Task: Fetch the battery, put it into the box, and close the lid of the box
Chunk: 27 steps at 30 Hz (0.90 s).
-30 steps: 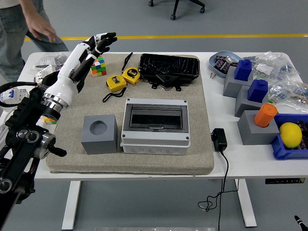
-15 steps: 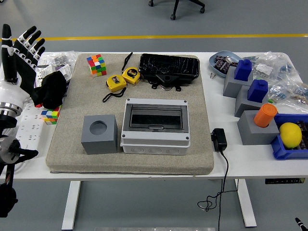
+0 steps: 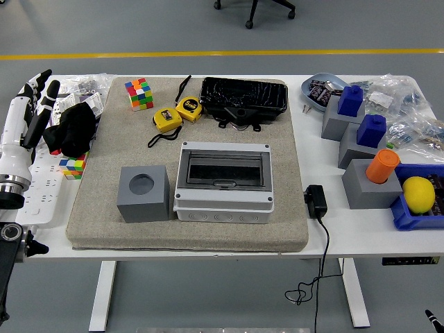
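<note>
The grey box sits in the middle of the tan mat, its dark see-through lid lying flat and shut. I cannot pick out any object as the battery; a black power adapter with a cable lies just right of the mat. My left hand is at the table's far left edge, white forearm raised, fingers straight and spread, holding nothing. It is well away from the box. The right arm is out of the picture.
Left of the box stands a grey cube with a round hole. Behind lie two yellow tape measures, a puzzle cube and a black tray. Black cloth lies beside my hand. Grey-blue blocks and a lemon fill the right.
My left arm has swung back from over the mat's far left corner to the table's left edge. The person at the top left has gone from view.
</note>
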{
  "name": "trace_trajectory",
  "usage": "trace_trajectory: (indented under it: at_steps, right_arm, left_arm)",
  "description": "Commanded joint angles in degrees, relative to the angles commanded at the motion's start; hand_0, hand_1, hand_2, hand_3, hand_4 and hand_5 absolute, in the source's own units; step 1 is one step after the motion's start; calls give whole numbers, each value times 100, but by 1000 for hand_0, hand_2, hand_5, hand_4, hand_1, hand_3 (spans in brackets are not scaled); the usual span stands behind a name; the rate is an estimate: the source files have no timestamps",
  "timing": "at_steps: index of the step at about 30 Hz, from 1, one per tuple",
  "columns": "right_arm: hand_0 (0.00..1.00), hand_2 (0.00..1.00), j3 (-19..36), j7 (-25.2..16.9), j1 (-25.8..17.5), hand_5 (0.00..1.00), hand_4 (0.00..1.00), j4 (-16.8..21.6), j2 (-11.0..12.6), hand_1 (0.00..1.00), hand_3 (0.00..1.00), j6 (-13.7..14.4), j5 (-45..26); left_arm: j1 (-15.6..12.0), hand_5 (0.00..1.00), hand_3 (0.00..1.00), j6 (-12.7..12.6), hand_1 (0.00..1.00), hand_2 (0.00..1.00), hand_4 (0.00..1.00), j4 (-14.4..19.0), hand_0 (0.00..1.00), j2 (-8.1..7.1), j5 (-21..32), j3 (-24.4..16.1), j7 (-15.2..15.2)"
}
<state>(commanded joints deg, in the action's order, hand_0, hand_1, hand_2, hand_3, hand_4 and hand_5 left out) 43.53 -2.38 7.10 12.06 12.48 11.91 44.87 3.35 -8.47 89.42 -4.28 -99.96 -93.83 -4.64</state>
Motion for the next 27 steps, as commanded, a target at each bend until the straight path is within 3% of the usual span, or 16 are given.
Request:
trace_trajectory:
  at_steps: [6,11,18,27]
  right_arm:
    - [826,756,73,-77,9,998,998,35,7,788,765,116,126]
    - [832,770,156,-144,6,998,998,67,8,799,775,196,234]
    - [833,774,41,-251,144,998,998,184,184,804,778,238,158]
    - [832,775,35,-396,363,998,998,461,433,807,779,309,298]
  left_arm:
    - [107,998,900,-129,998,998,998,31,998,-88,131,-145,-306]
    - [160,998,892,-189,998,980,998,25,998,-191,140,-131,-359]
    - [281,998,877,-367,998,968,998,91,998,-261,20,98,-497]
    - [312,998,872,-406,998,955,998,148,997,-369,-20,253,-562]
